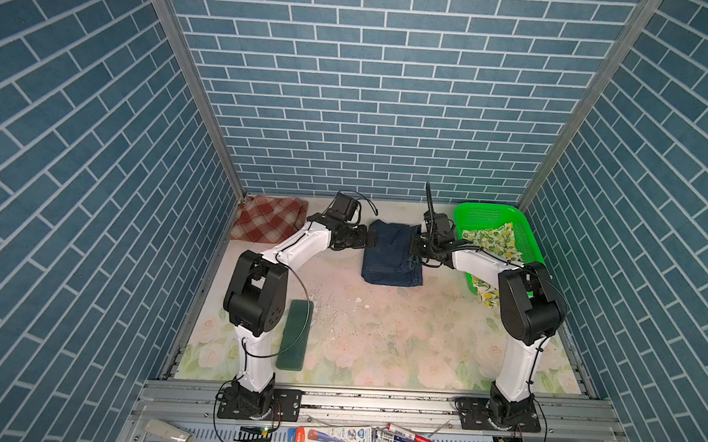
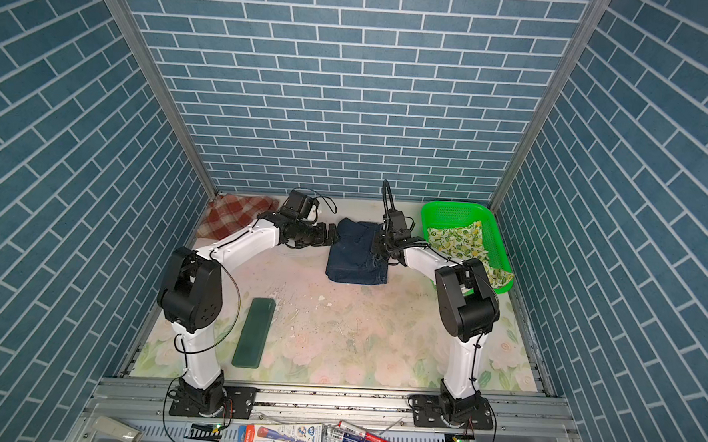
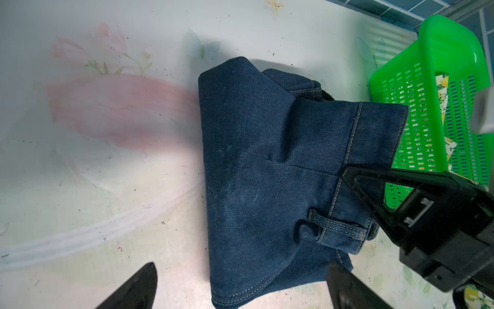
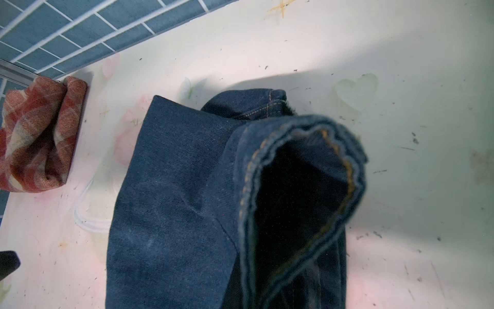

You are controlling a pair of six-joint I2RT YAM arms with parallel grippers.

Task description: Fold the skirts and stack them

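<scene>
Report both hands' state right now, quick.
Left hand: open, holding nothing, at the edge of the denim skirt.
Right hand: closed on the denim skirt's waistband.

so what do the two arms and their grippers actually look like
Both match: the left arm and right arm have white links, bulky black joint housings and black base plates, with thin black cables looped along them. The left gripper and right gripper are black, with pointed triangular fingers that have cut-outs.
</scene>
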